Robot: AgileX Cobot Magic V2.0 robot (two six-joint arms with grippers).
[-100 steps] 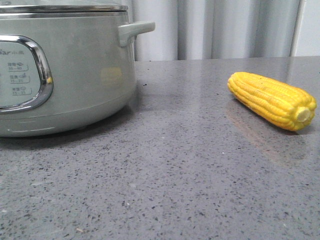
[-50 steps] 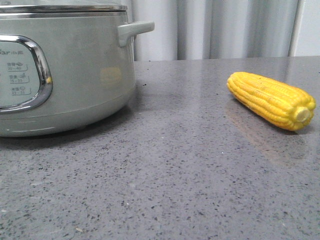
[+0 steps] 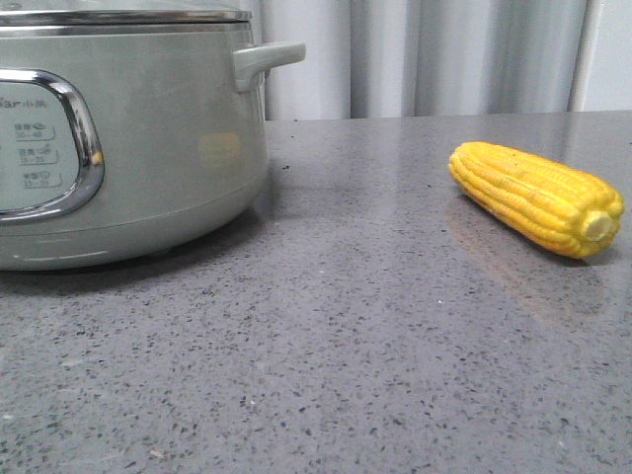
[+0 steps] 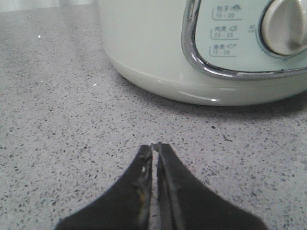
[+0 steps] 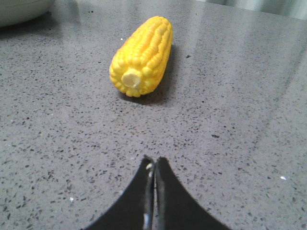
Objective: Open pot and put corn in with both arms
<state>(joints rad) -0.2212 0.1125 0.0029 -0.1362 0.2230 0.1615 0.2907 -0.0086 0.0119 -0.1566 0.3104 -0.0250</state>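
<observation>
Firstly, front view: pot (image 3: 148,138), round, pale sage-green, smooth glossy wall, chrome-framed panel (image 3: 39,148) with small printed labels, stubby side handle (image 3: 265,59), metal rim with lid (image 3: 118,14) seated. Corn (image 3: 535,197), bright yellow, tapered, ribbed with kernel rows, pale stub end; lies on its side on the table (image 3: 336,355), grey speckled stone, faintly reflective, well apart from the pot. Pale pleated curtain (image 3: 434,54) behind.

Left wrist view: left gripper (image 4: 155,148), black tapered fingers (image 4: 141,177) pressed nearly together, holding nothing, low over the table. Pot stands ahead of the fingertips, apart from them; round brushed-metal knob (image 4: 285,26) on the panel.

Right wrist view: right gripper (image 5: 154,163), black fingers (image 5: 165,191) clenched together, empty. Corn lies on the table ahead of the fingertips, apart from them, stub end toward them.
</observation>
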